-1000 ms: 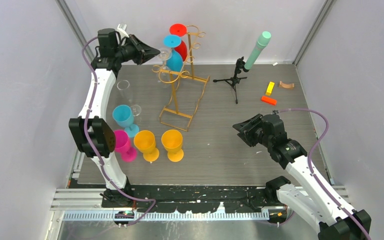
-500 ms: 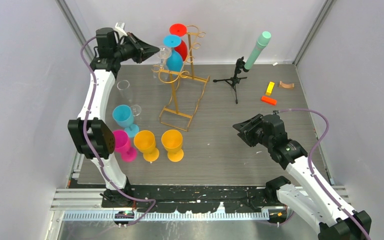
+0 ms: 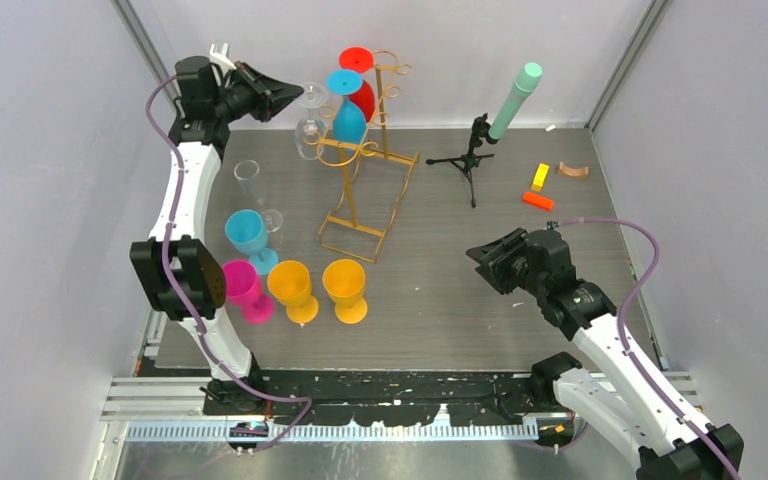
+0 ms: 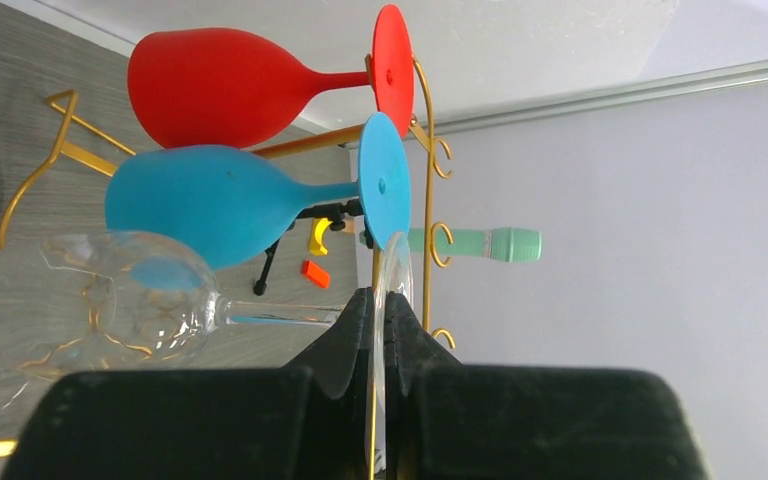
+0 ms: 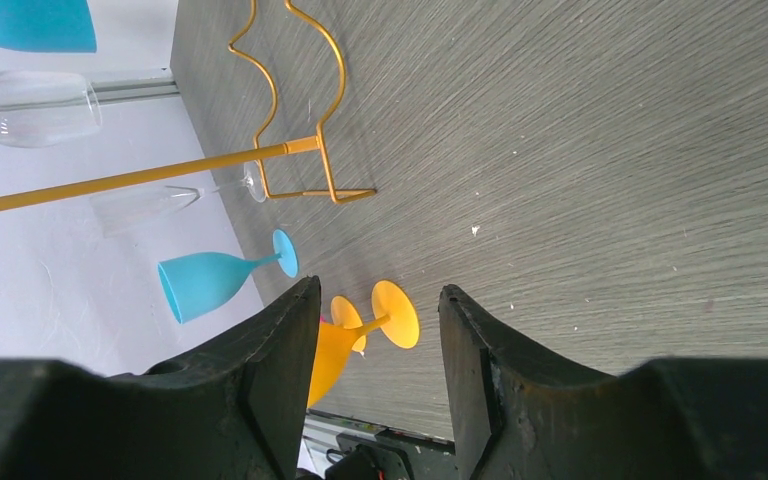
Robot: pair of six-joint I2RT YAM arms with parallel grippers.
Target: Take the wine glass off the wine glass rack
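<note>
The gold wine glass rack [image 3: 346, 195] stands at the back middle of the table. A blue glass [image 3: 348, 120] and a red glass [image 3: 362, 95] hang on it bowl down. My left gripper [image 3: 295, 95] is shut on the foot of a clear wine glass [image 3: 309, 130], held bowl down just left of the rack's left loops. In the left wrist view my left gripper [image 4: 382, 300] pinches the clear foot disc, with the clear glass's bowl [image 4: 80, 300] at left and the rack wire [image 4: 427, 150] behind. My right gripper [image 3: 480, 258] is open and empty, low over the table; it also shows in the right wrist view [image 5: 380, 300].
A blue glass [image 3: 247, 233], a pink glass [image 3: 243, 283], two orange glasses [image 3: 290, 283] [image 3: 344, 280] and a clear glass [image 3: 248, 175] stand at front left. A black tripod [image 3: 470, 160] holds a green tube [image 3: 515, 100]. Small blocks [image 3: 537, 200] lie at back right.
My left gripper has moved left and slightly up, carrying the clear glass away from the rack's hooks. The right arm has not moved.
</note>
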